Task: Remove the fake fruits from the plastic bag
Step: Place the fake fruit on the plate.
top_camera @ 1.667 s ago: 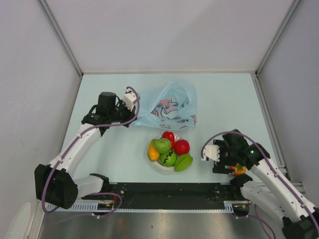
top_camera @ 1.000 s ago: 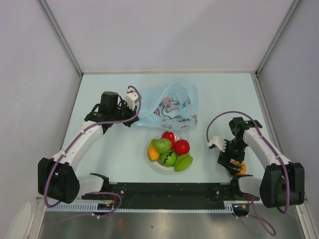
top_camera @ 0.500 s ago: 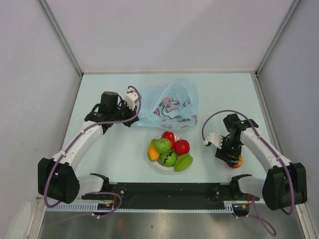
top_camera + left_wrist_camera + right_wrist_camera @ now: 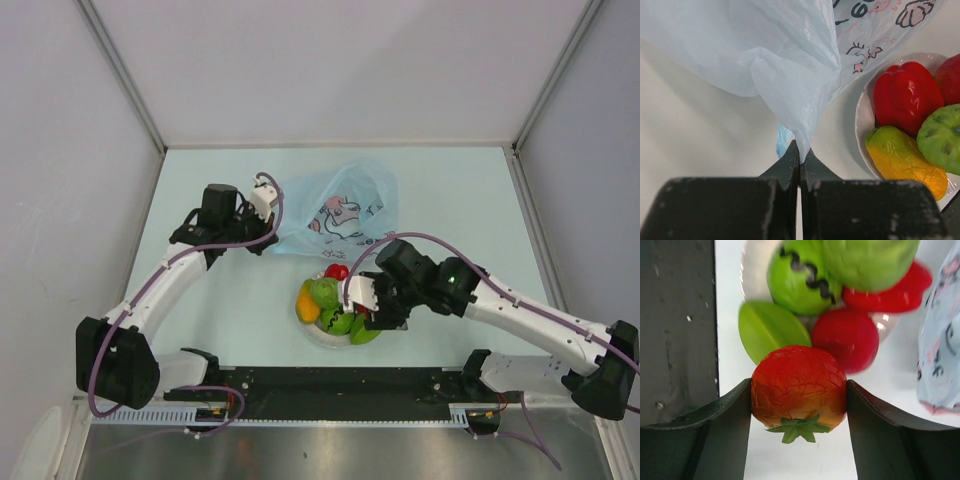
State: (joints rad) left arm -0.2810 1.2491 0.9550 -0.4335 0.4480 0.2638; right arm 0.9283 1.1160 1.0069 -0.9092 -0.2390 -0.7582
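right gripper [image 4: 799, 386] swung left over plate [image 4: 860, 111], clamped on orange-red fruit [image 4: 797, 390] | left gripper [image 4: 799, 156] pinched on plastic bag [image 4: 785, 60] | overhead, that fruit mostly hidden beneath the gripper

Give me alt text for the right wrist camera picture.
The right gripper holds an orange-red fruit with green leaves, near a white plate piled with green and red fruits. The plastic bag shows at the right edge.
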